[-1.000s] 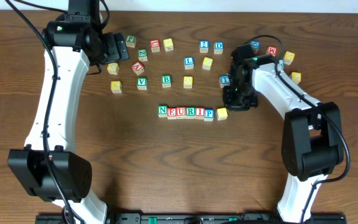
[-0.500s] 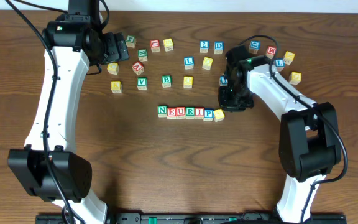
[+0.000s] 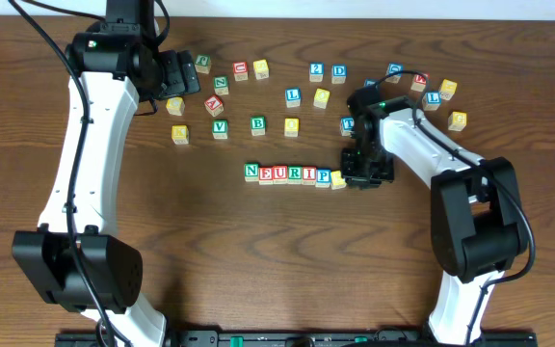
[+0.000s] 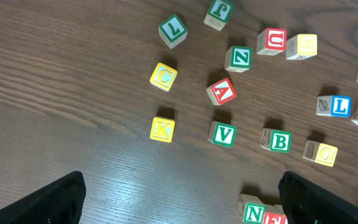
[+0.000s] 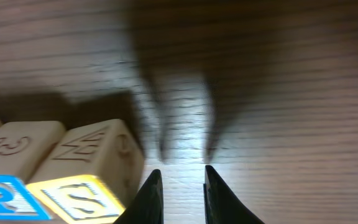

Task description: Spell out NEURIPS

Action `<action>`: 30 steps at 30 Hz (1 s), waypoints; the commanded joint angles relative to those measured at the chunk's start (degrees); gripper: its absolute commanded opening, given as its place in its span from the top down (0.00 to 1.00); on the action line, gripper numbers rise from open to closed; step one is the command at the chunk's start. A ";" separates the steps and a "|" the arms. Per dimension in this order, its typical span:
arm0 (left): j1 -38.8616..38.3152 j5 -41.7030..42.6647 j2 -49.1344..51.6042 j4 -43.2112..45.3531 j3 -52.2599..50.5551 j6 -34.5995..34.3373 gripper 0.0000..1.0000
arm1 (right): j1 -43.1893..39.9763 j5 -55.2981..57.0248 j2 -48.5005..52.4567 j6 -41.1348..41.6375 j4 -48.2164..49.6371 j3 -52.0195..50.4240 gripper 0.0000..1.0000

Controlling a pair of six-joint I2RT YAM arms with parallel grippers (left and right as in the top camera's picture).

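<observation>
Brown tabletop (image 3: 258,251), near-straight colourful NEURIPS row (image 3: 295,174)

Lying on the dark wooden table (image 3: 258,251): a tight row of seven small wooden letter cubes (image 3: 292,173); sitting beyond, scattered coloured cubes (image 3: 258,123).

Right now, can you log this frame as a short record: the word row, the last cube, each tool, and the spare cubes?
word row: N E U R I P in line, mid-table
yellow S cube: next to the P, at the row's end
right tool: jaws narrow, nothing between them, beside the S cube on the side away from the row
left tool: wide open, empty, above the spare cubes
</observation>
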 commanded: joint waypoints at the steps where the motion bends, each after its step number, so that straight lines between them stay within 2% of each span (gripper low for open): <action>1: 0.24 -0.70 0.33 -0.20 0.68 0.76 0.02 | 2.14 -0.39 -1.29 0.94 1.05 -0.31 0.83; 9: 0.24 -0.68 0.35 -0.37 0.68 0.76 0.02 | 2.16 -0.42 -1.29 0.87 1.92 -0.31 0.85; 16: 0.24 -0.70 0.33 -0.37 0.68 0.74 0.02 | 2.71 -3.72 -1.33 -3.19 -0.76 -0.28 0.85; 30: 0.24 -0.70 0.35 -0.35 0.68 0.79 0.02 | 6.51 -1.20 -1.33 -2.23 -1.51 -0.39 0.85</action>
